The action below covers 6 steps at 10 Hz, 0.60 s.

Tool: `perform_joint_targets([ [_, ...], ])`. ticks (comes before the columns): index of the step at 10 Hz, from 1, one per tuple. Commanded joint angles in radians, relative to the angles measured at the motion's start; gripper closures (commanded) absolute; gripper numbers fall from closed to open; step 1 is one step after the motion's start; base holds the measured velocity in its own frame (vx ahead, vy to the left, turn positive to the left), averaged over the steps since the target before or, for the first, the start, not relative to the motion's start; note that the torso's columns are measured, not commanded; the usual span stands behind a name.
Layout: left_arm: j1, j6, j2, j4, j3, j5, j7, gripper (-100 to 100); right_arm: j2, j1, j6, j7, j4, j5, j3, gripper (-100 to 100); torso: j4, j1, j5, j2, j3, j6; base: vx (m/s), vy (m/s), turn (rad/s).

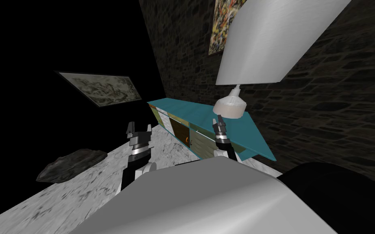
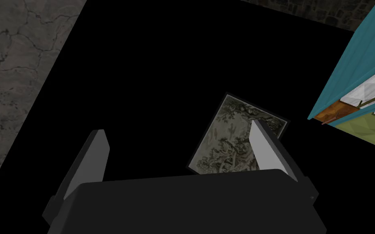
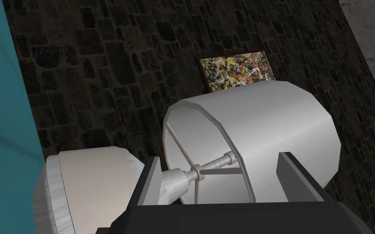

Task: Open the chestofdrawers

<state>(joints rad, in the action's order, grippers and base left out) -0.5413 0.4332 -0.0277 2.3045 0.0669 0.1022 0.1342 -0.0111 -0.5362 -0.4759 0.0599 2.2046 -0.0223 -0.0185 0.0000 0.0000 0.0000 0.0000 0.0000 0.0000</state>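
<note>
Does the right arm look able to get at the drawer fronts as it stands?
Probably not yet: the right claw, open, points at the lamp on the teal-topped chest of drawers; its drawer fronts lie below.

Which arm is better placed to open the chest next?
Right, probably. The right gripper, open, is at the chest front by the lamp; the left gripper, also open, is over the floor, apart from it.

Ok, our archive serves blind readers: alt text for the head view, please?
A long teal-topped chest of drawers stands against a dark stone wall, a white lamp on it. The right gripper is raised by the lamp's base; the left gripper hangs over marble floor, jaws open.
</note>
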Motion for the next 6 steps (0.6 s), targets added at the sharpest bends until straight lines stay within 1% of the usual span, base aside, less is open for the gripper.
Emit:
perform_joint_targets([
  [1, 0.0, 0.0, 0.0, 0.0, 0.0, 0.0, 0.0, 0, 0.0, 0.0, 0.0, 0.0, 0.0, 0.0, 0.0, 0, 0.041, 0.0, 0.0, 0.04, -0.082, 0.0, 0.0, 0.0, 0.0],
  [3, 0.0, 0.0, 0.0, 0.0, 0.0, 0.0, 0.0, 0, 0.0, 0.0, 0.0, 0.0, 0.0, 0.0, 0.0, 0, 0.176, 0.0, 0.0, 0.175, -0.351, 0.0, 0.0, 0.0, 0.0],
  [6, 0.0, 0.0, 0.0, 0.0, 0.0, 0.0, 0.0, 0, 0.0, 0.0, 0.0, 0.0, 0.0, 0.0, 0.0, 0, 0.396, 0.0, 0.0, 0.396, -0.792, 0.0, 0.0, 0.0, 0.0],
])
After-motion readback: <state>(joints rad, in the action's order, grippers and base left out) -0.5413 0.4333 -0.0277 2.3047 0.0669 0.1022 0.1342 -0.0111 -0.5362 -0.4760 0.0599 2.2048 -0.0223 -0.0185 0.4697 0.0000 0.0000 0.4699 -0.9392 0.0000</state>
